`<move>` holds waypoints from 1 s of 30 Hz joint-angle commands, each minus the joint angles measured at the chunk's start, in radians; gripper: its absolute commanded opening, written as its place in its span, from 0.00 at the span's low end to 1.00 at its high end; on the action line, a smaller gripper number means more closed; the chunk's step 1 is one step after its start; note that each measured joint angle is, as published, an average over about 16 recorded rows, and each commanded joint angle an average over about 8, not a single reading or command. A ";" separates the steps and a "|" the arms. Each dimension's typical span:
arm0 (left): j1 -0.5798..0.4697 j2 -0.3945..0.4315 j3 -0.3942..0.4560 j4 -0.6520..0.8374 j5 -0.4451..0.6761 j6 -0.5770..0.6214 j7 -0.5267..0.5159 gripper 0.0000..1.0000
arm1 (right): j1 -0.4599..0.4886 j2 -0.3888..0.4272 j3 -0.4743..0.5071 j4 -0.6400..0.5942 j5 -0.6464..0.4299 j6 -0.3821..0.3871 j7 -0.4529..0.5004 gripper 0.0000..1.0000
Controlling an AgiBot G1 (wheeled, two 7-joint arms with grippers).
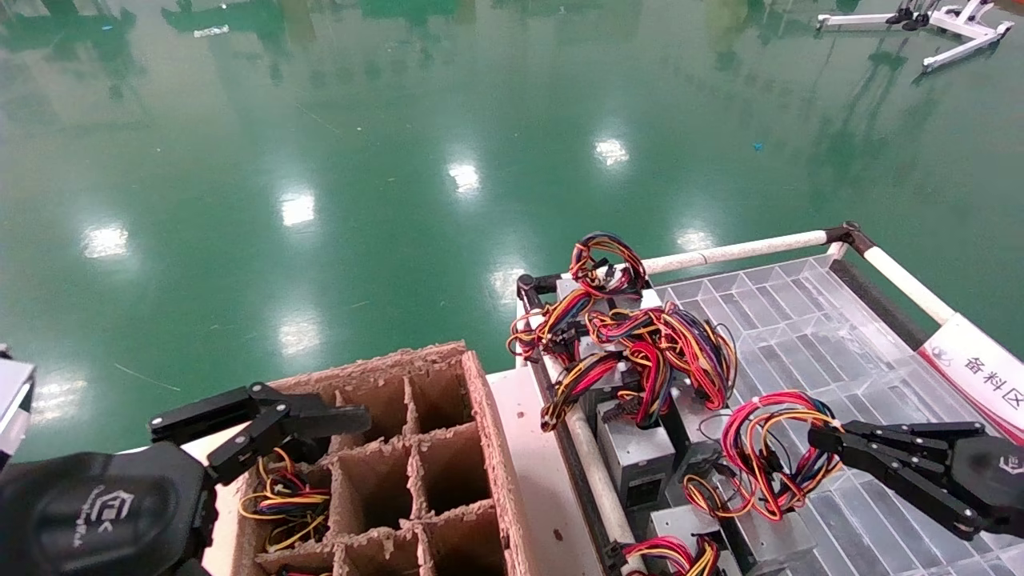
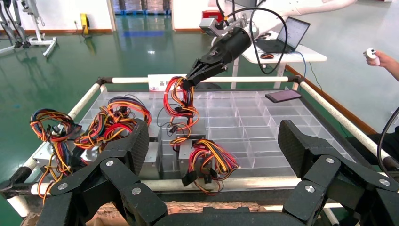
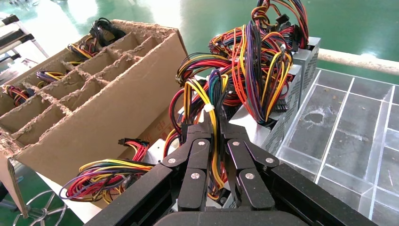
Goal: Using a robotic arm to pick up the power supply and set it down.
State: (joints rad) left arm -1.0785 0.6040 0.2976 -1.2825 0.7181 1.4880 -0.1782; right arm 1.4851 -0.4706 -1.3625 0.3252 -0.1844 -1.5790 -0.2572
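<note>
**Gripping the wires, box already set down**

Pinching a looped bundle of red and yellow wires (image 1: 768,456), the right gripper (image 1: 818,445) has its fingers clamped on the cable, not the casing. The power supply (image 1: 636,460) those wires seem to trail from sits among others on the clear tray (image 1: 808,320). The left gripper (image 1: 340,420) hangs spread wide over the cardboard box (image 1: 480,416). By my reckoning, only letting go of the wires remains.
</note>
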 commanded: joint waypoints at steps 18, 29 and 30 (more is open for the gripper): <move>0.000 0.000 0.000 0.001 0.000 0.000 0.000 1.00 | 0.001 0.016 0.017 0.076 0.044 0.002 0.033 1.00; 0.000 0.000 0.000 0.001 0.000 0.000 0.000 1.00 | -0.012 0.024 0.052 0.138 0.086 0.000 0.068 1.00; 0.000 0.000 0.000 0.001 0.000 0.000 0.000 1.00 | -0.015 0.022 0.061 0.145 0.080 0.001 0.071 1.00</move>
State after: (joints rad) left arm -1.0789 0.6040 0.2978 -1.2813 0.7177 1.4879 -0.1779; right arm 1.4642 -0.4512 -1.2863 0.4810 -0.1140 -1.5770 -0.1798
